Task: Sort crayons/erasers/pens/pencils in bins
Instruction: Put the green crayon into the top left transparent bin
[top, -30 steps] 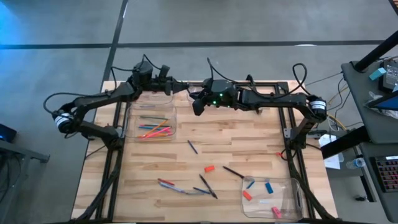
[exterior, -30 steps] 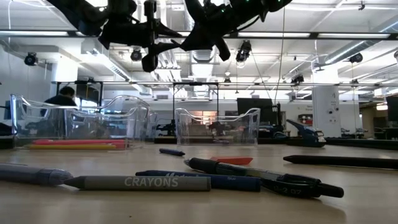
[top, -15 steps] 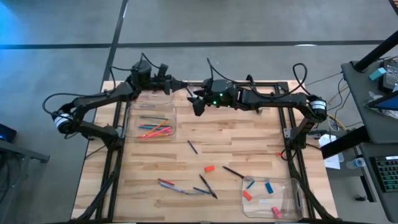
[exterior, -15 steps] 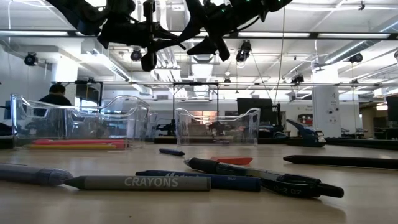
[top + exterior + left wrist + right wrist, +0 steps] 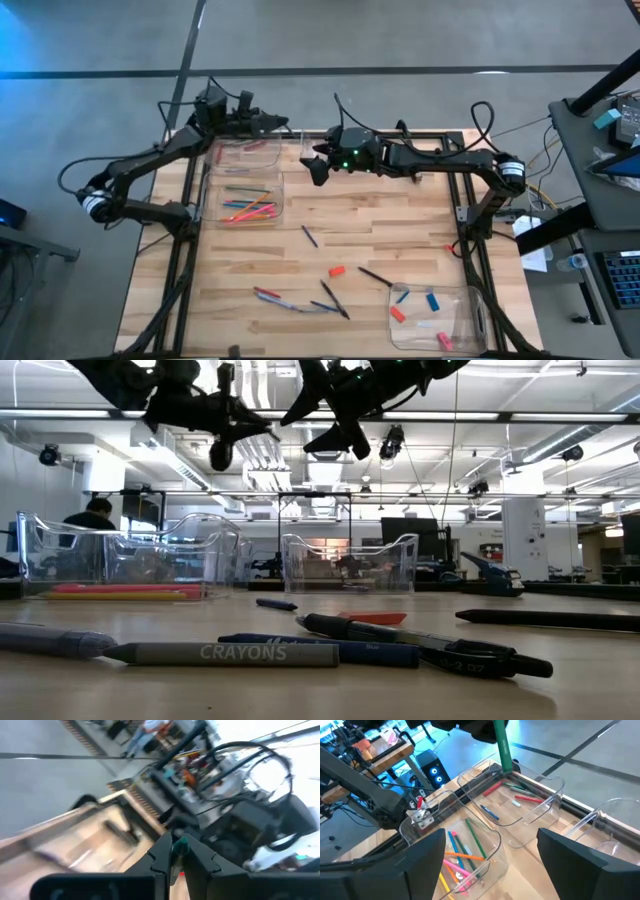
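a robotics lab in a large industrial hall: a butcher-block table on a black metal frame stands on bare grey concrete floor, with 2 cabled arms mounted at its left and right sides. the low view shows exposed ceiling ducts, strip lighting and workbenches with monitors. a person sits at a desk in the background.

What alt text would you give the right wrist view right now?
The left gripper holds a green stick upright above a clear bin already holding a few sticks. A nearer bin holds more coloured sticks, and the right gripper's open fingers frame the foreground.
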Robot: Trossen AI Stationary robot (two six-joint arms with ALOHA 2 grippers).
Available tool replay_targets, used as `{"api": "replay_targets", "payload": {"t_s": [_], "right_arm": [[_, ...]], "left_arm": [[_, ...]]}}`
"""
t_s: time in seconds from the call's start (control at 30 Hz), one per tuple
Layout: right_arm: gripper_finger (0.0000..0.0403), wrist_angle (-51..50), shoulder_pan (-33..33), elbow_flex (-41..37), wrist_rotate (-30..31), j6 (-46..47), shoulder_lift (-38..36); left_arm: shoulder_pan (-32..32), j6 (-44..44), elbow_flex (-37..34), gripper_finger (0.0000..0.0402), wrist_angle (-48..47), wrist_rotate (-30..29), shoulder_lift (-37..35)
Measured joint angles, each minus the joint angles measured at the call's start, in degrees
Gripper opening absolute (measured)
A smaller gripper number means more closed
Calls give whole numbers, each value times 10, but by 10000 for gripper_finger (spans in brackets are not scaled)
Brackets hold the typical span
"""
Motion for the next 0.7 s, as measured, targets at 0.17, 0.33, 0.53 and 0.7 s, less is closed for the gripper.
{"api": "replay_targets", "payload": {"t_s": [0.17, 0.33, 0.53, 0.7], "right_arm": [[293, -14, 1, 0, -4, 0, 0], [290, -23, 1, 0, -11, 0, 0], [292, -23, 1, 0, -12, -2, 0], [287, -23, 1, 0, -12, -2, 0]], "left_arm": [[42, 128, 32, 17, -217, -22, -31], [58, 273, 108, 17, -434, -113, -55], [57, 436, 180, 17, -609, -321, -46], [57, 533, 177, 17, -683, -411, -16]]}}
